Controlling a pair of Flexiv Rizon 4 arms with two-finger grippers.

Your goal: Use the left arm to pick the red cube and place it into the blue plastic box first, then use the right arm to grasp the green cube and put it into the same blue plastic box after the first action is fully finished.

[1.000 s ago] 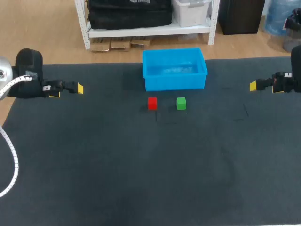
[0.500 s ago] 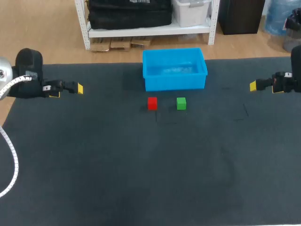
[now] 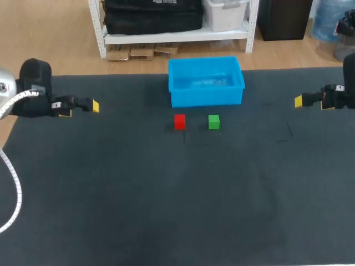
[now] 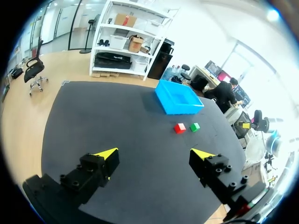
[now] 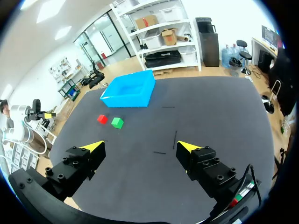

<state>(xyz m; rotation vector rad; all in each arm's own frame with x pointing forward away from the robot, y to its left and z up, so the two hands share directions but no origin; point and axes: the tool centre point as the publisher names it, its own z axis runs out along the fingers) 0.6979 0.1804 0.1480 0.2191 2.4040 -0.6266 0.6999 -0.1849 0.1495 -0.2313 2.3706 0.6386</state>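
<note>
sitting on dark table mat (image 3: 166, 194), red cube (image 3: 179, 121) just in front of blue plastic box (image 3: 206, 98), green cube (image 3: 213, 121) near beside it, gap between, not touching. red cube looks small, rigid, light, with flat smooth faces; probably not fragile, maybe little slippery. best hold: two opposite side faces, from above, fingers clear of green cube. left gripper (image 4: 154, 154) well apart at table side, fingers spread wide, empty. right gripper (image 5: 140, 146) same, at other side.

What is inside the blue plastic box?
Nothing shows inside the blue plastic box, only its bare floor. The red cube and green cube sit on the mat before it. Its near wall hides a strip of floor.
</note>
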